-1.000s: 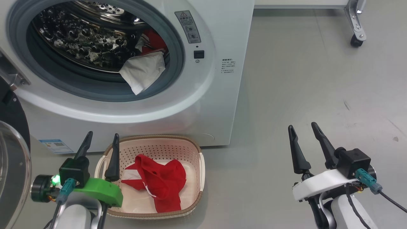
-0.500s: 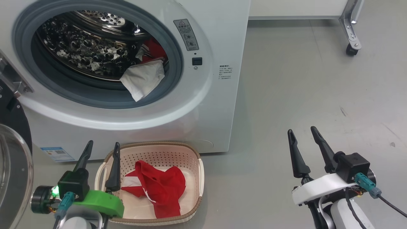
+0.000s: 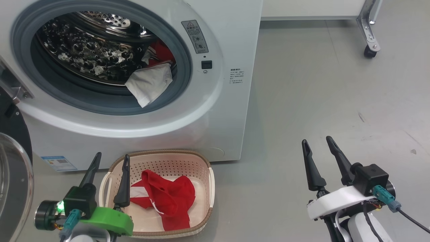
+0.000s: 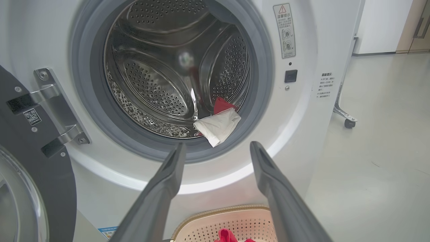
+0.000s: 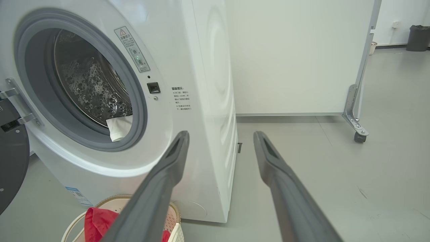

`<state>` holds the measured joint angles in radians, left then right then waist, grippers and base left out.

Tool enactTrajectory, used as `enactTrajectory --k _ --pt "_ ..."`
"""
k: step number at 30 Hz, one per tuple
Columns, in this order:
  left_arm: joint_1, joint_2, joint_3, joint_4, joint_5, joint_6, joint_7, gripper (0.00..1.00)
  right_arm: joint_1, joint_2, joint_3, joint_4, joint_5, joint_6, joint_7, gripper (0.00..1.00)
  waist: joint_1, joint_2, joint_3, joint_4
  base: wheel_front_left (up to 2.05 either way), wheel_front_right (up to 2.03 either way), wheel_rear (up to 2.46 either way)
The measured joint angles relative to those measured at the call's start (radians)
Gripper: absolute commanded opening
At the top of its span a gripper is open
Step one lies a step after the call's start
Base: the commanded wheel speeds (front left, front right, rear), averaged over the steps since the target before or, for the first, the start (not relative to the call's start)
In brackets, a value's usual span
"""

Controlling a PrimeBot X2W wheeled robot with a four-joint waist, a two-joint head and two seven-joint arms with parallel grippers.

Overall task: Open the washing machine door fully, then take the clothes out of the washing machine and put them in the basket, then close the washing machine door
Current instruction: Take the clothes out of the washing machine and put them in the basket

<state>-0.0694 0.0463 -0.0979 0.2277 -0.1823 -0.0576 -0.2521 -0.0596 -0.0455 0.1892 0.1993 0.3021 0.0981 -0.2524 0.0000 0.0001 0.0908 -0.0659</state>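
The white washing machine [image 3: 231, 111] stands with its door [image 3: 13, 174] swung open at the far left. A white cloth [image 3: 147, 84] hangs over the grey rubber ring at the drum's lower right, with a red piece [image 3: 163, 52] behind it. The cream basket [image 3: 206, 215] sits on the floor in front of the machine, with a red garment [image 3: 168, 198] lying in it. My left gripper [image 3: 111, 159] is open and empty above the basket's left rim. My right gripper [image 3: 315, 141] hovers open and empty over bare floor to the machine's right. The white cloth [image 4: 218, 126] lies ahead of the left fingers.
A white panel on a metal foot with a black caster [image 3: 369, 52] stands at the back right. A dark bin [image 5: 418, 37] stands far off. Grey floor spreads to the right of the machine.
The head camera has tilted so the whole picture sits lower. Both grippers have sunk slightly in view. The clothes have not moved.
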Motion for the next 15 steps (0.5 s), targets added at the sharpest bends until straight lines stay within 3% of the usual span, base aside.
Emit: enactTrajectory --k 15 --pt "0.021 0.0 -0.005 -0.025 0.0 0.004 0.0 1.0 0.003 0.0 0.015 -0.001 0.0 0.0 0.0 1.0 0.0 0.0 -0.005 -0.004 0.0 0.0 0.0"
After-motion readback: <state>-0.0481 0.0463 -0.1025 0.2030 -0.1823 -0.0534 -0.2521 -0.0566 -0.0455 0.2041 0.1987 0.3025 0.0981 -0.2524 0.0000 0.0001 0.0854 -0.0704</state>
